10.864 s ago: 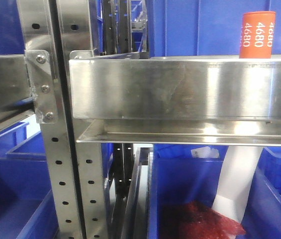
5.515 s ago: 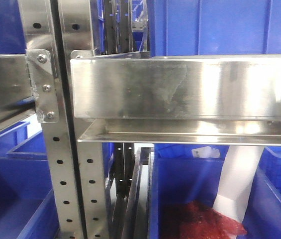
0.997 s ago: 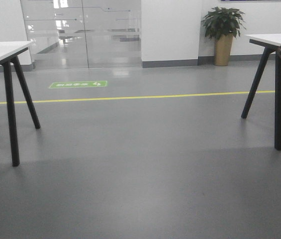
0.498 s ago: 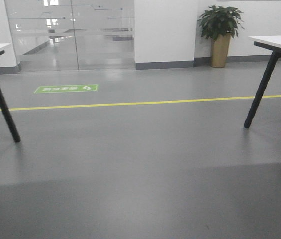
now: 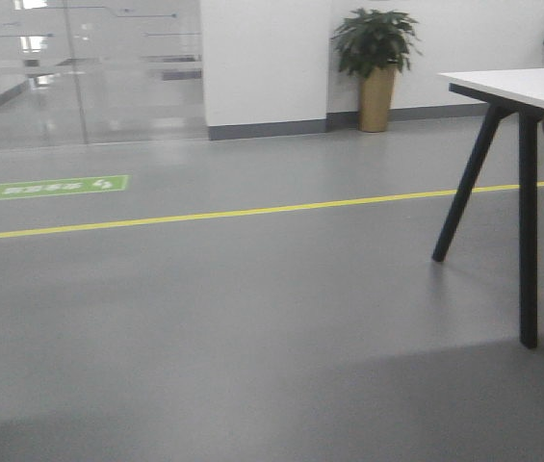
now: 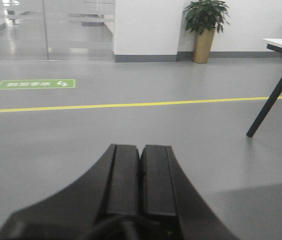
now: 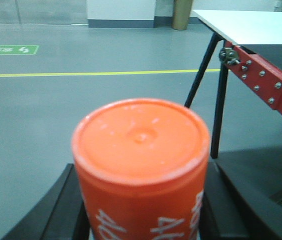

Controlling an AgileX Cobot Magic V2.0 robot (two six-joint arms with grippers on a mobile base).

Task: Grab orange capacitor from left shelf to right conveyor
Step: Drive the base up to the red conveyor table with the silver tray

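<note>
Grey floor point(image 5: 252, 318), yellow line point(image 5: 204, 214), white table point(image 5: 517, 82), potted plant point(image 5: 375, 43).

White-printed orange capacitor point(image 7: 141, 150), red-framed right conveyor point(image 7: 260, 82), grey floor point(image 5: 252, 318).

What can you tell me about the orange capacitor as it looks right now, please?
The orange capacitor shows only in the right wrist view, close up: a smooth, plastic-looking orange cylinder with a flat round top, a faint rim and a small dimple at its centre. White printed characters run down its side, cut off by the picture's lower edge. It stands upright, clamped by the right gripper, whose dark fingers press its left and right sides. Nothing else visibly touches it.
</note>
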